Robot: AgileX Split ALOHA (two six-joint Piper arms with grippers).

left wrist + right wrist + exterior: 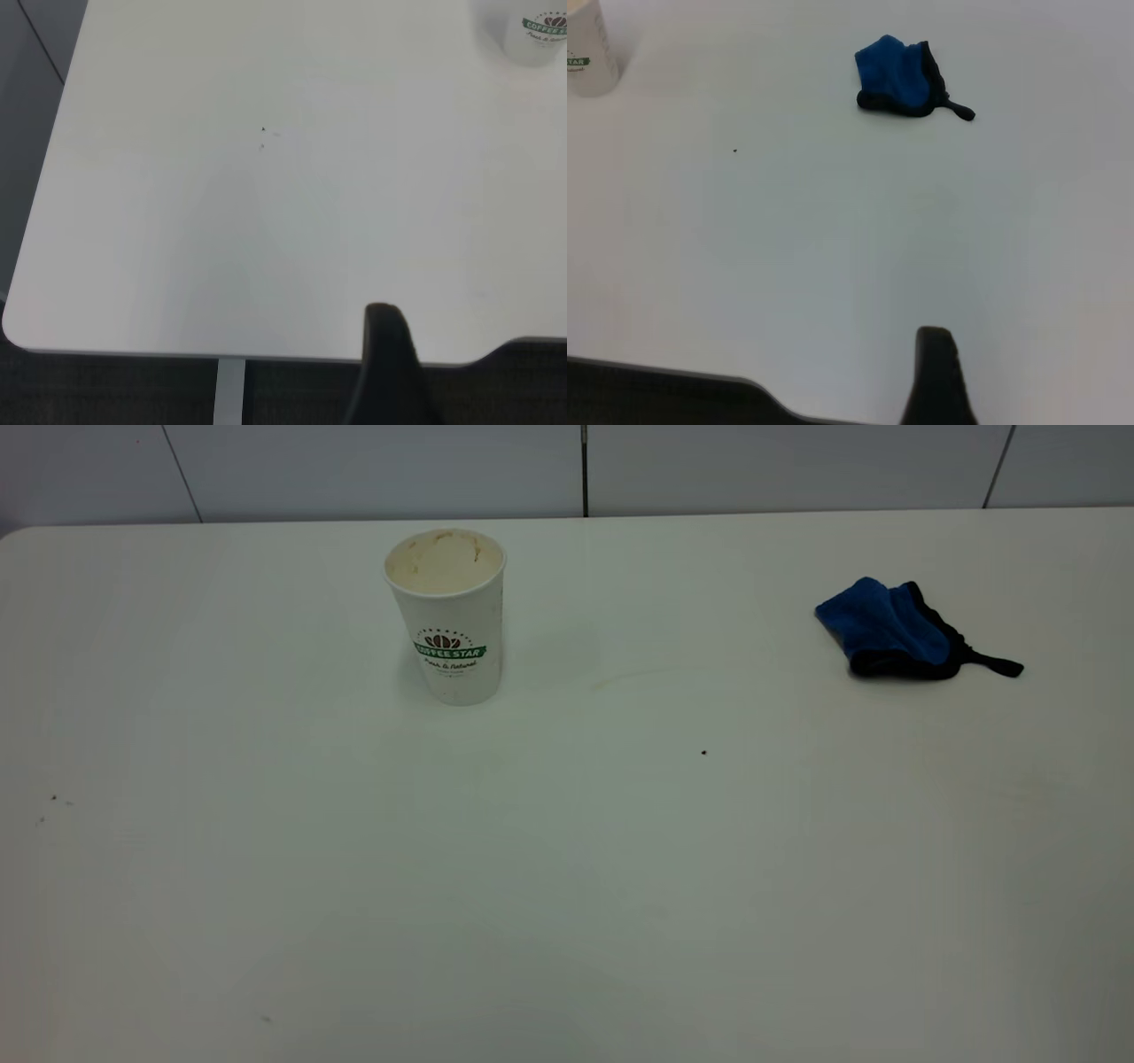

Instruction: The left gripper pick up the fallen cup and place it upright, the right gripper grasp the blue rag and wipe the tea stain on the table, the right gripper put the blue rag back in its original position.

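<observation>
The cup [450,615] stands upright on the table [567,886] at the back left, its tan-stained inside facing up; its lower part also shows in the left wrist view [536,35] and the right wrist view [586,53]. The blue rag [890,633] lies crumpled at the back right, its black loop tail pointing right, and is seen too in the right wrist view [899,80]. No tea stain blot shows; only a faint pale streak [620,679] lies right of the cup. Both arms are out of the exterior view. The left gripper [383,320] and right gripper [935,341] hang by the table's near edge, far from both things.
A tiny dark speck [703,753] sits mid-table, and a few more specks [53,799] lie at the left. The table's rounded near-left corner [18,332] shows in the left wrist view. A grey panelled wall [585,469] runs behind the table.
</observation>
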